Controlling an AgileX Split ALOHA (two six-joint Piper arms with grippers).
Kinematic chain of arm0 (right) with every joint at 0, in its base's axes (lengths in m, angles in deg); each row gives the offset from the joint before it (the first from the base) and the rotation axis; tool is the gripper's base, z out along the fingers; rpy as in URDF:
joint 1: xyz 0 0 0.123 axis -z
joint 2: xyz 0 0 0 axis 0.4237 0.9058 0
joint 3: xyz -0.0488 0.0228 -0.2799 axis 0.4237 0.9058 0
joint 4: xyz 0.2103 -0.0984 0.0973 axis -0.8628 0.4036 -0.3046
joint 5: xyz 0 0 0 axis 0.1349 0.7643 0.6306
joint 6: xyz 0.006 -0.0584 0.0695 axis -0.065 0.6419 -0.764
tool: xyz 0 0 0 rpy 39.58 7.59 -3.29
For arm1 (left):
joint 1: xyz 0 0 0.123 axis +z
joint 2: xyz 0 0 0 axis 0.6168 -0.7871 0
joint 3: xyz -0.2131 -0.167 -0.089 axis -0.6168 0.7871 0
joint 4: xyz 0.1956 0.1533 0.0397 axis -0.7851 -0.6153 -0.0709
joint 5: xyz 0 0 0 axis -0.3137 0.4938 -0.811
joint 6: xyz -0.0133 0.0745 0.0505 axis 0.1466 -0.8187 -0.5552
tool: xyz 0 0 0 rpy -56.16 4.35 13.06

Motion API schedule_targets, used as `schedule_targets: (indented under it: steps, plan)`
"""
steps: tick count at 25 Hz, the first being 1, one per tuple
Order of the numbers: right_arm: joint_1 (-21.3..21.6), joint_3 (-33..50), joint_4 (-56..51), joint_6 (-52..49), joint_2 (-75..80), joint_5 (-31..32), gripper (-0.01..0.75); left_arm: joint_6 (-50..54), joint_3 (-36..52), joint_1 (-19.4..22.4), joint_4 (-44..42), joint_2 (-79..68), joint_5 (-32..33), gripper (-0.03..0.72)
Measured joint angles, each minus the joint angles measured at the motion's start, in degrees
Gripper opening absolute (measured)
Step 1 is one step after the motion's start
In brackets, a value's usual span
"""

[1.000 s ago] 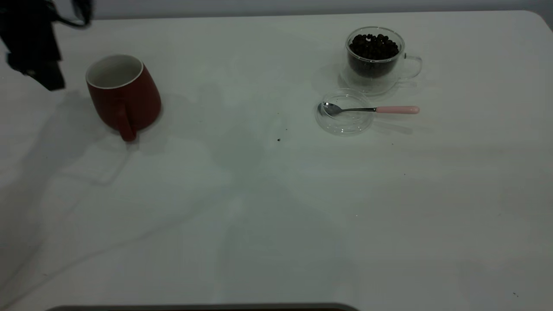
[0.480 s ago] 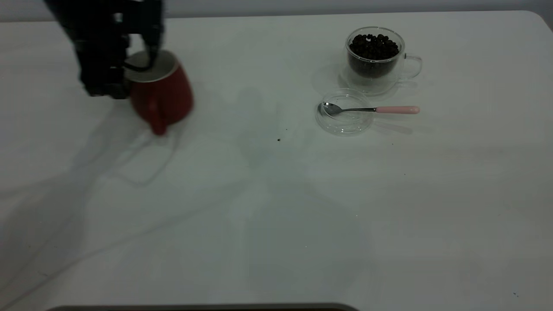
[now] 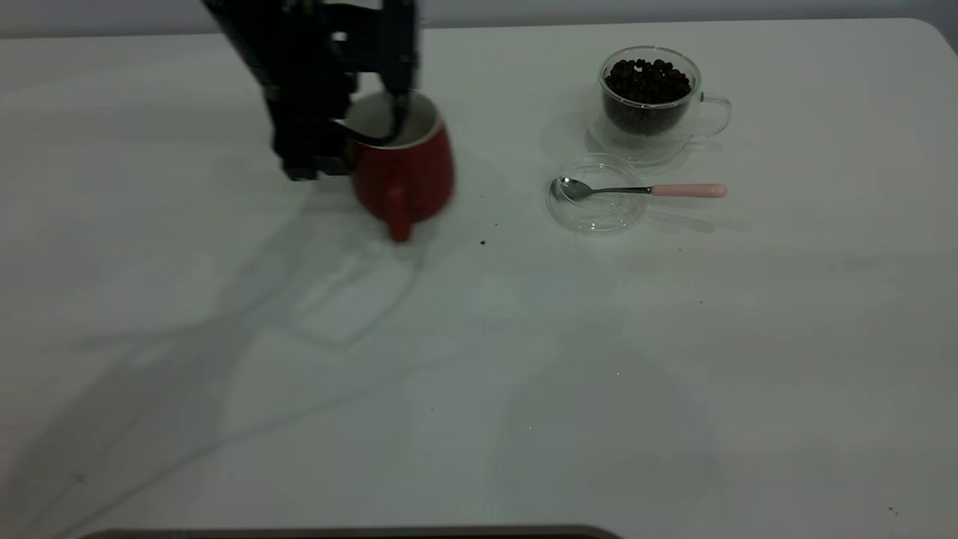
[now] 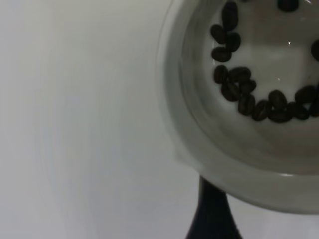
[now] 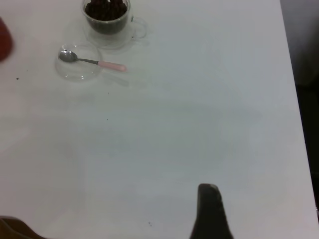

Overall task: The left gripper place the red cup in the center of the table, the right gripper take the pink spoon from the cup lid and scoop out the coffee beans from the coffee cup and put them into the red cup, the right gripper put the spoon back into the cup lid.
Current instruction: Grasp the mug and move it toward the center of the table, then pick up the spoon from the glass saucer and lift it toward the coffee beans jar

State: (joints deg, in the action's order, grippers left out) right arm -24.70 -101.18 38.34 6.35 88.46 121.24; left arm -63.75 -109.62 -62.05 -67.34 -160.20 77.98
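The left gripper [image 3: 374,120] is pushing the dark red, white-lined ceramic mug [image 3: 404,168], jaws open, midway along the bench's far edge. It looks heavy, glazed and slippery; the rim or thick handle seems the safest hold.

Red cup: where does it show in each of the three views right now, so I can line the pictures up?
Exterior view: red cup at upper centre-left, left gripper against its left side.
Left wrist view: only its white inside with a few beans.
Right wrist view: a red sliver at the edge.
Shared landmark: pink spoon, absent from the left wrist view.
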Motion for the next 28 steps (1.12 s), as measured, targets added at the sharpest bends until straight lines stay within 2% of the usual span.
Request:
schedule_targets:
  steps: [6, 9, 15, 23, 28]
  plan:
    - [0.0, 0.0, 0.0, 0.0, 0.0, 0.0, 0.573, 8.01, 0.0, -2.7, 0.0, 0.0, -1.4, 0.586]
    - [0.0, 0.0, 0.0, 0.0, 0.0, 0.0, 0.573, 14.03, 0.0, -2.7, 0.0, 1.62, 1.98, 0.586]
    - [0.0, 0.0, -0.01, 0.0, 0.0, 0.05, 0.573, 33.39, 0.0, -1.38, -2.01, 12.74, 14.96, 0.586]
    - [0.0, 0.0, -0.01, 0.0, 0.0, 0.05, 0.573, 68.67, 0.0, 6.48, -20.45, 31.57, 37.74, 0.586]
    - [0.0, 0.0, -0.01, 0.0, 0.0, 0.05, 0.573, 74.05, 0.0, 8.92, -29.02, 44.26, 51.09, 0.586]
